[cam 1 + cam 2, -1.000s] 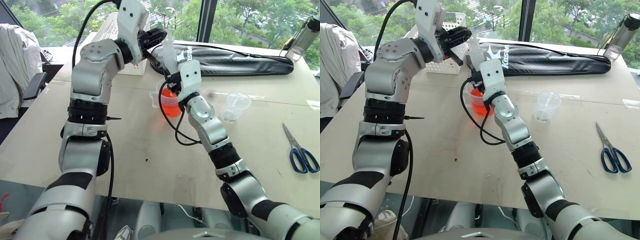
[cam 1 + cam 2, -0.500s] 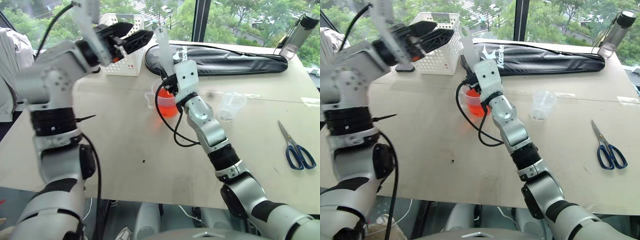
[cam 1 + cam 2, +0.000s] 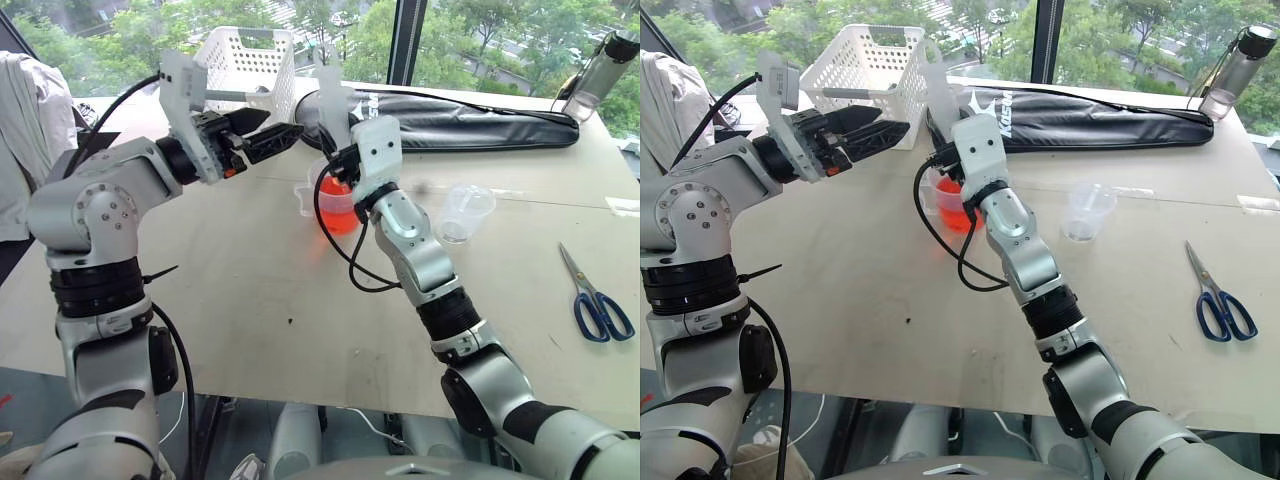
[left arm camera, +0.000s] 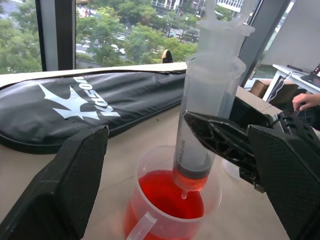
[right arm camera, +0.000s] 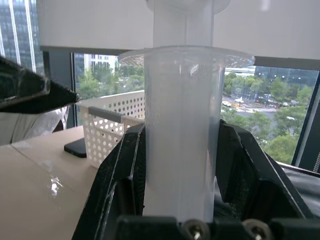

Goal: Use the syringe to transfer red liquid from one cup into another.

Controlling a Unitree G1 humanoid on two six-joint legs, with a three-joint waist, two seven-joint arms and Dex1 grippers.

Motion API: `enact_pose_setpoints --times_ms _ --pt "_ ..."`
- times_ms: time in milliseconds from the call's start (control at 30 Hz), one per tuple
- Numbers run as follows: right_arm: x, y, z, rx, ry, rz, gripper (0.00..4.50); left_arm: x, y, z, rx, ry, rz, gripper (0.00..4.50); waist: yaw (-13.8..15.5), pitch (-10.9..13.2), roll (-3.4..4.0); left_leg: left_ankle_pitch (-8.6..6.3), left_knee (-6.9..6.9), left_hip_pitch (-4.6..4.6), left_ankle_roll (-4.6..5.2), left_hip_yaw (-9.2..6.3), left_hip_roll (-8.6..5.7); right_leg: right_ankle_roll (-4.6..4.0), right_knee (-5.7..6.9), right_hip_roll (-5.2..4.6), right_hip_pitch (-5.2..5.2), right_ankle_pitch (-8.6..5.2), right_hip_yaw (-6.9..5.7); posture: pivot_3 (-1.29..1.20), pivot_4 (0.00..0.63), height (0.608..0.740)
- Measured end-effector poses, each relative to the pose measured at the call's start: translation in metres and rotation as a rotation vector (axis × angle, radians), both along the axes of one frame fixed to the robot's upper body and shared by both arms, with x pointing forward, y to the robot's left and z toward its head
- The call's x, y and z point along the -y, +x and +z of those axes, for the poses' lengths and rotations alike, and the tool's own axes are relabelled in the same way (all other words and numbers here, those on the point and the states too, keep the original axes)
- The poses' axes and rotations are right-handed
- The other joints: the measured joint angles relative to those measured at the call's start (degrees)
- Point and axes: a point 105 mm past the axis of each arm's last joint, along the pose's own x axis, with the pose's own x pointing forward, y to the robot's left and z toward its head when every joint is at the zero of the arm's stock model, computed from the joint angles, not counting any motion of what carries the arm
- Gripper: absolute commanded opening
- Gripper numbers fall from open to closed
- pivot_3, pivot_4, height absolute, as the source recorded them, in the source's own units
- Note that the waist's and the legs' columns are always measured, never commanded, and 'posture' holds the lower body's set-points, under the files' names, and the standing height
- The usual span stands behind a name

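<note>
Red liquid [image 4: 167, 192] fills the lower part of the clear handled beaker [image 3: 335, 205], which stands on the table [image 3: 250, 300] in front of the long black bag [image 3: 460, 118]. Well to its right the small handleless cup [image 3: 468, 212] sits upright, with nothing visible in it. A white perforated basket [image 3: 250, 65] stands behind, and blue-handled scissors [image 3: 598, 305] lie by the table's right edge.

The right gripper [image 5: 182, 165] clamps the syringe [image 4: 210, 95] by its barrel and holds it upright over the beaker. The left gripper [image 3: 268, 135] hovers to the beaker's left with its jaws spread wide, gripping nothing.

From the head views the syringe tip is hidden behind the right wrist; the left wrist view shows the reddish nozzle just above the liquid, inside the beaker's rim. The right wrist view shows the barrel's wide flange and the plunger stem above it, and a dark phone [image 5: 79, 147] beside the basket.
</note>
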Motion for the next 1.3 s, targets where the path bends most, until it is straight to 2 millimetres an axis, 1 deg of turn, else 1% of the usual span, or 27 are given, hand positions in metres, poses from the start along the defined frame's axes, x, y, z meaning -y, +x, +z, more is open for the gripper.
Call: enact_pose_setpoints --times_ms 100,133,267,300,367,400,433,500,533,600,633,700,767,800,833,933,1033,1133,1233,1300 --pt "0.008 -0.001 0.009 0.015 0.069 0.012 1.51 0.002 0.000 0.003 0.022 -0.020 -0.011 4.50 -0.02 0.00 0.00 0.00 0.00 -0.01 0.00 0.01 0.00 0.00 -0.01 -0.01 0.00 0.00 0.00 0.00 0.150 0.724" --pt "0.011 -0.002 0.014 0.025 0.097 0.019 1.51 0.004 0.000 0.006 0.028 -0.052 -0.025 4.50 0.00 0.01 0.00 0.00 0.00 -0.02 0.00 0.01 0.00 0.00 -0.01 -0.01 0.00 0.00 0.00 0.00 0.150 0.724" --pt "0.026 -0.011 0.047 0.085 0.217 0.053 1.51 -0.003 0.001 0.028 0.084 -0.143 -0.016 4.50 0.02 0.02 -0.01 0.00 0.01 -0.01 0.00 0.00 0.00 0.00 0.00 -0.01 0.00 0.00 -0.01 0.00 0.150 0.724" --pt "0.031 -0.015 0.058 0.104 0.254 0.067 1.51 -0.005 0.002 0.035 0.105 -0.158 -0.010 4.50 0.03 0.02 -0.01 0.00 0.01 -0.01 0.00 -0.01 0.00 0.00 -0.01 -0.01 0.00 0.00 -0.01 0.00 0.150 0.724" --pt "0.041 -0.024 0.077 0.138 0.309 0.098 1.51 -0.006 0.003 0.041 0.132 -0.170 -0.002 4.50 0.12 0.01 -0.01 0.00 0.00 -0.01 0.00 0.00 0.00 0.00 -0.01 -0.02 0.01 0.00 -0.02 0.00 0.150 0.724" --pt "0.048 -0.028 0.085 0.157 0.322 0.103 1.51 -0.005 0.004 0.041 0.136 -0.177 -0.001 4.50 0.20 0.01 -0.01 0.00 0.00 -0.02 0.00 0.00 0.00 0.00 -0.02 -0.02 0.01 0.00 -0.02 0.00 0.150 0.724" --pt "0.059 -0.033 0.093 0.185 0.309 0.089 1.51 -0.005 0.006 0.039 0.132 -0.189 0.000 4.50 0.38 0.01 -0.01 0.00 0.01 -0.03 0.00 0.00 -0.01 0.00 -0.02 -0.04 0.01 0.00 -0.04 0.00 0.150 0.724" --pt "0.071 -0.033 0.096 0.198 0.298 0.057 1.51 -0.006 0.008 0.038 0.127 -0.192 0.006 4.50 0.41 0.01 -0.01 0.00 0.04 -0.02 0.00 0.02 -0.02 0.00 -0.02 -0.04 0.02 0.00 -0.03 0.00 0.150 0.724" --pt "0.083 -0.032 0.096 0.206 0.262 0.015 1.51 -0.005 0.009 0.039 0.133 -0.193 0.003 4.50 0.59 0.01 -0.01 0.00 0.04 -0.03 0.00 0.01 -0.03 0.00 -0.02 -0.05 0.03 0.00 -0.04 0.00 0.150 0.724" --pt "0.107 -0.030 0.094 0.209 0.198 -0.078 1.51 -0.003 0.009 0.040 0.144 -0.193 -0.001 4.50 1.05 0.01 -0.01 0.00 0.05 -0.02 0.00 0.04 -0.03 0.00 -0.04 -0.06 0.05 0.00 -0.03 0.00 0.150 0.724" --pt "0.130 -0.027 0.089 0.198 0.160 -0.167 1.51 0.001 0.010 0.041 0.153 -0.193 -0.008 4.50 1.42 0.01 -0.01 0.00 0.05 -0.02 0.00 0.04 -0.04 0.00 -0.04 -0.06 0.05 0.00 -0.03 0.00 0.150 0.724" --pt "0.142 -0.025 0.085 0.182 0.144 -0.220 1.51 0.004 0.011 0.040 0.153 -0.194 -0.014 4.50 1.39 0.02 0.00 0.00 0.04 -0.01 0.00 0.05 -0.03 0.00 -0.03 -0.04 0.04 0.00 -0.02 0.00 0.150 0.724" --pt "0.153 -0.025 0.079 0.167 0.119 -0.273 1.51 0.011 0.013 0.041 0.146 -0.206 -0.035 4.50 1.35 0.02 0.00 0.00 0.03 0.00 0.01 0.03 -0.02 0.00 -0.02 0.00 0.04 0.00 -0.02 0.00 0.150 0.724" --pt "0.157 -0.026 0.075 0.161 0.110 -0.291 1.51 0.017 0.014 0.043 0.146 -0.209 -0.051 4.50 1.30 0.02 0.00 0.00 0.03 0.00 0.01 0.03 -0.02 0.00 -0.02 0.01 0.04 0.00 -0.02 0.00 0.150 0.724" --pt "0.164 -0.027 0.067 0.148 0.087 -0.323 1.51 0.025 0.015 0.045 0.152 -0.204 -0.077 4.50 1.36 0.02 0.00 0.00 0.02 0.00 0.01 0.01 -0.02 0.00 -0.03 0.02 0.04 0.00 -0.02 0.00 0.150 0.724" --pt "0.174 -0.023 0.045 0.086 0.064 -0.374 1.51 0.035 0.014 0.053 0.176 -0.195 -0.109 4.50 1.31 0.03 0.01 0.00 0.02 0.00 0.01 0.07 -0.03 0.00 -0.06 0.01 0.04 0.00 0.05 0.00 0.150 0.724" --pt "0.181 -0.023 0.031 0.057 0.043 -0.424 1.51 0.050 0.016 0.059 0.199 -0.176 -0.146 4.50 1.35 0.05 0.06 0.00 0.03 0.02 0.01 0.07 -0.03 0.00 -0.04 0.04 0.04 -0.01 0.08 0.00 0.150 0.724" --pt "0.184 -0.022 0.009 0.000 0.026 -0.464 1.51 0.063 0.021 0.065 0.241 -0.104 -0.154 4.50 1.47 0.05 0.06 0.00 0.04 0.00 0.01 0.07 -0.05 0.01 -0.08 0.04 0.04 -0.01 0.07 0.00 0.150 0.724" --pt "0.188 -0.022 0.001 -0.019 0.023 -0.489 1.51 0.073 0.025 0.063 0.248 -0.053 -0.172 4.50 1.41 0.05 0.06 0.00 0.04 0.00 0.01 0.12 -0.06 0.01 -0.08 0.03 0.04 -0.01 0.13 0.00 0.150 0.724" --pt "0.191 -0.024 -0.009 -0.046 0.022 -0.509 1.51 0.092 0.031 0.059 0.230 -0.022 -0.216 4.50 1.55 0.05 0.06 0.00 0.04 0.00 0.01 0.10 -0.06 0.01 -0.09 0.03 0.04 -0.01 0.10 0.00 0.150 0.724"
